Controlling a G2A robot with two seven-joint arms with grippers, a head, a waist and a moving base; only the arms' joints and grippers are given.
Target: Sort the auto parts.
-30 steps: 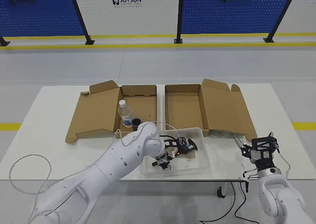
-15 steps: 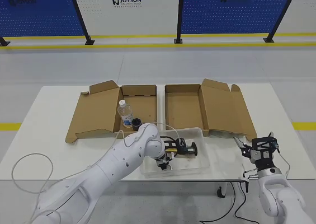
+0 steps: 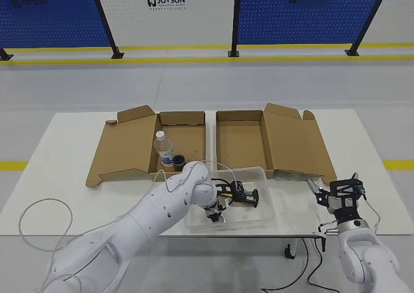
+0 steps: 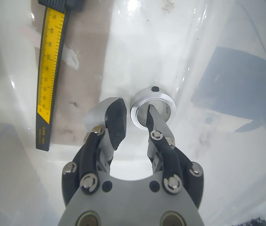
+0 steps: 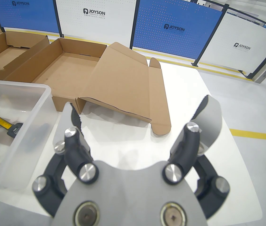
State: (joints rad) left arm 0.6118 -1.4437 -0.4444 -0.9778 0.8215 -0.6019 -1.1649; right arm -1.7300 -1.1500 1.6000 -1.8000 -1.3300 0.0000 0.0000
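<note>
A silver metal ring (image 4: pixel 153 104) lies in the clear plastic bin (image 3: pixel 264 214), close to the bin's near wall. My left gripper (image 4: pixel 133 118) is open and low over it, with one finger inside the ring's bore and the other pad outside its wall. A black caliper with a yellow scale (image 4: pixel 50 71) lies on the bin floor beside the gripper, also visible as the caliper (image 3: pixel 243 196). In the top view the left gripper (image 3: pixel 220 212) is inside the bin. My right gripper (image 5: pixel 139 105) hangs open and holds nothing over the table's right front corner, the right gripper (image 3: pixel 338 193).
Two open cardboard boxes stand behind the bin. The left box (image 3: pixel 185 121) holds a plastic bottle (image 3: pixel 164 149) and a small black part (image 3: pixel 179 159). The right box (image 3: pixel 239 146) has its flap (image 5: pixel 123 83) folded out onto the table. The table edge (image 3: pixel 280 236) runs just in front of the bin.
The left arm's wrist has shifted a little toward the bin's near side and lower into it. The right arm has not moved.
</note>
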